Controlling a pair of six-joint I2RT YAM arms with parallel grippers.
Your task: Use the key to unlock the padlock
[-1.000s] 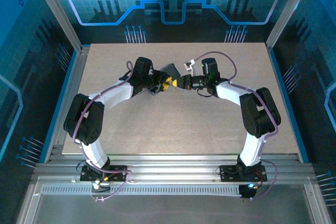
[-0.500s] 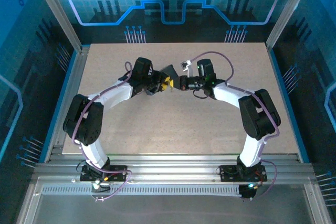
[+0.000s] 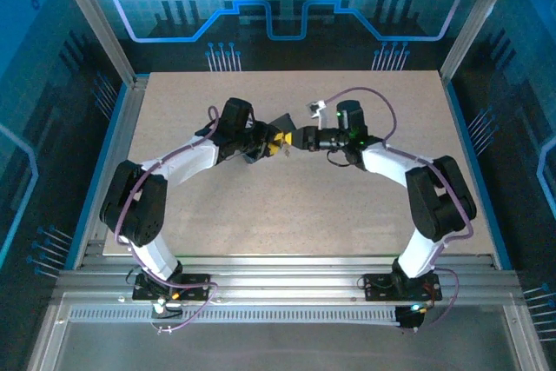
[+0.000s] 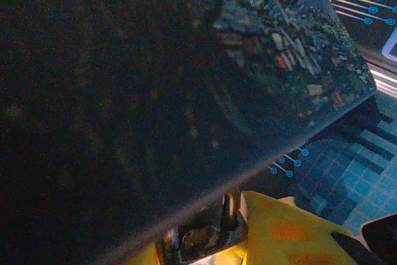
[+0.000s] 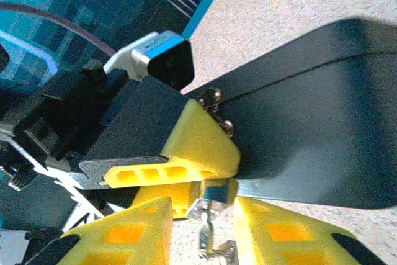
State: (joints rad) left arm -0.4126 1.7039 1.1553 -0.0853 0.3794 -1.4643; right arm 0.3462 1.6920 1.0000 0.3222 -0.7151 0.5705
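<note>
Both arms point(image 3: 187, 158) point(image 3: 395, 161) arch inward, pincers point(image 3: 276, 139) point(image 3: 301, 138) at padlock point(image 5: 215, 193).

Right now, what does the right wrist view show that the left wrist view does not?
Right wrist view: the right gripper, jaws apart around the thin hanging key, and the left arm's wrist camera. Left wrist view: the swirl pattern on the dark box, seen very close. Both: that box, the left gripper and the small padlock it seems to grip.
</note>
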